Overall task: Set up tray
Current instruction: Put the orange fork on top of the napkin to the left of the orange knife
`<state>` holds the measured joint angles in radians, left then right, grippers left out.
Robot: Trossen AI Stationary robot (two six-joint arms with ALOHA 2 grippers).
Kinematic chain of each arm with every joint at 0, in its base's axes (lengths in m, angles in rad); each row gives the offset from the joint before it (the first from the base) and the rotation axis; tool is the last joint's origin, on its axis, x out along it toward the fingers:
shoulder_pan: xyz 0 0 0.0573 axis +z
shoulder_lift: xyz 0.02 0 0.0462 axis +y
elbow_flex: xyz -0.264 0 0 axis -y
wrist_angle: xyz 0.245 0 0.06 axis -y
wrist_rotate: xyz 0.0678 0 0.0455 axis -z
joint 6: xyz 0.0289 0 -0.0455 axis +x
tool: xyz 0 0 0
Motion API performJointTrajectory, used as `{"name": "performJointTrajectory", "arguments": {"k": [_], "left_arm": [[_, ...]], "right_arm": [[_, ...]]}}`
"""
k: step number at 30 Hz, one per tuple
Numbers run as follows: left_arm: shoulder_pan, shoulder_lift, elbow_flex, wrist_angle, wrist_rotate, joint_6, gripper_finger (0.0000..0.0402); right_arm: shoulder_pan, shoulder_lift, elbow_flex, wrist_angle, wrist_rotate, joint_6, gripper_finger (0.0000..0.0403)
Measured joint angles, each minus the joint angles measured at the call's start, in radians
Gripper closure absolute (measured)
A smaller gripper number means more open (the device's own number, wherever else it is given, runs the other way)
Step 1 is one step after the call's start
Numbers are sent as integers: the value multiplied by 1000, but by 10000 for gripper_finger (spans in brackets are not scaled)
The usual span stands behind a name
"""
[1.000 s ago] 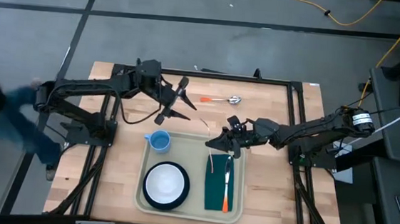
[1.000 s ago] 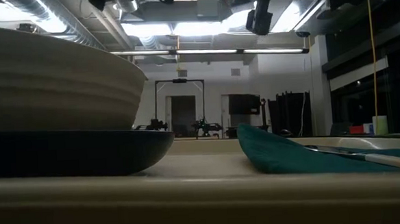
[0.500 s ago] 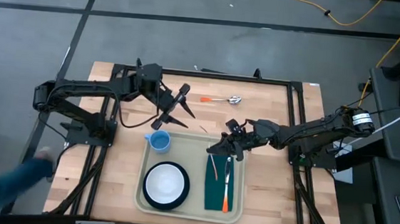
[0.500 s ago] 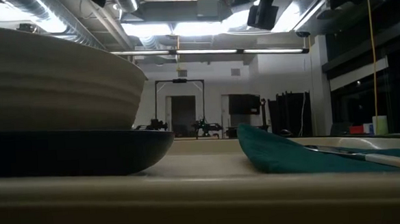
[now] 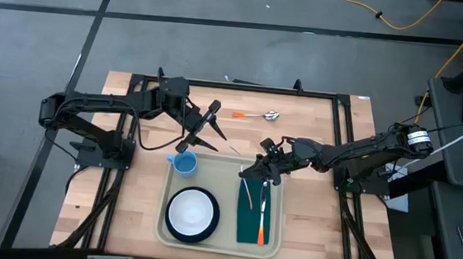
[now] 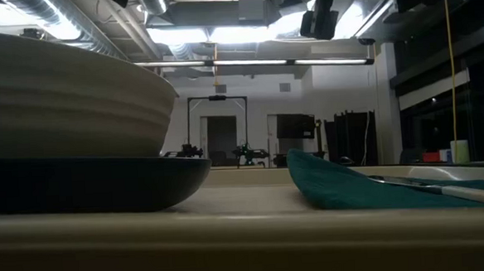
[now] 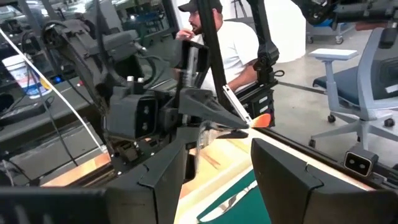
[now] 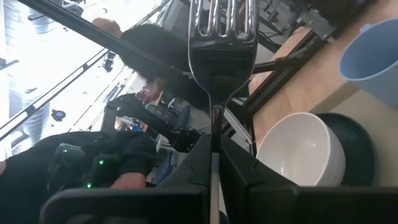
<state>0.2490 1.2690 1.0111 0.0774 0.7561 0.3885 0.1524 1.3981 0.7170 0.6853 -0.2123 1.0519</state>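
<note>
The beige tray [image 5: 227, 167] holds a blue cup [image 5: 184, 163], a white bowl [image 5: 192, 212] on a dark plate [image 6: 87, 183], and a dark green napkin [image 5: 255, 222]. A knife with an orange handle [image 5: 263, 216] lies on the napkin. My right gripper [image 5: 261, 173] hovers over the tray's far edge, shut on a metal fork [image 5: 248, 192]. My left gripper [image 5: 199, 129] is open above the table, just beyond the cup, and touches nothing. An orange-handled spoon [image 5: 257, 115] lies on the table near the far edge. My right gripper pinches the fork's handle [image 8: 214, 142] between its two fingers, which lie across it. The fork sticks out to both sides of the fingers, its tines [image 8: 223, 15] at one end. It slants toward the table's near side over the napkin's left edge; whether it touches the napkin I cannot tell.
The dark frame rails [image 5: 243, 87] run along the table's far and side edges. Bare wood [image 5: 139, 205] lies left of the tray and around the spoon. A person in a white shirt [image 7: 230, 43] sits in the room beyond the table.
My left gripper has drifted a little toward the near edge, closer to the blue cup, staying open. My right gripper with the fork has shifted slightly toward the near edge over the tray. A person at the table's left side has gone out of view.
</note>
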Motion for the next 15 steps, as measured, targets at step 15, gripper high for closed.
{"name": "performJointTrajectory", "arguments": {"k": [15], "left_arm": [[-41,82,0,43,-25,19,222]], "right_arm": [[1,0,0,-11,-3,19,386]]}}
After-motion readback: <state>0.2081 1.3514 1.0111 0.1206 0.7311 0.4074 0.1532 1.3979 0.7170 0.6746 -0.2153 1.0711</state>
